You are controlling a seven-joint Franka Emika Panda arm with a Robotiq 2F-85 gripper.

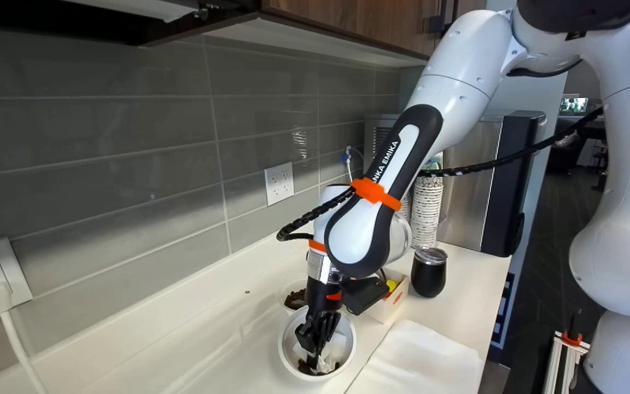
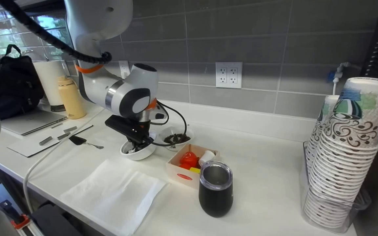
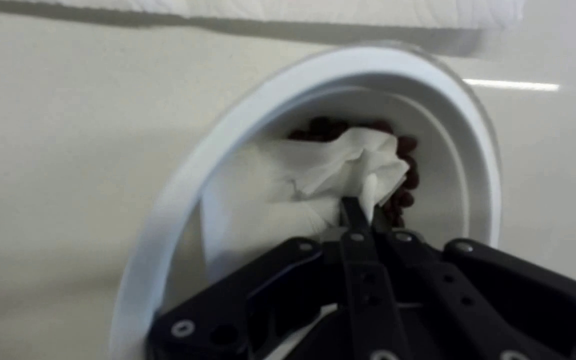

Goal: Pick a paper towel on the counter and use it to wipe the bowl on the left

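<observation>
Wrist view showed the gripper (image 3: 363, 209) with its jaws pressed close together, a fold of the paper towel (image 3: 328, 160) pinched between them, down inside the bowl (image 3: 368, 61). Picking was therefore done, and the wipe seemed to be in hand; how far it had got could not be told. Dark crumbs (image 3: 320, 129) lay along the paper towel's edge, so clearing them was probably what remained. Both exterior views showed the bowl upright on the counter (image 2: 261, 164), near a flat white sheet (image 2: 113, 193). Crumpled, the paper towel had no crisp direction: a broad flap spread toward the wrist view's left, the bunched end reached right, and its long axis ran roughly between them.
</observation>
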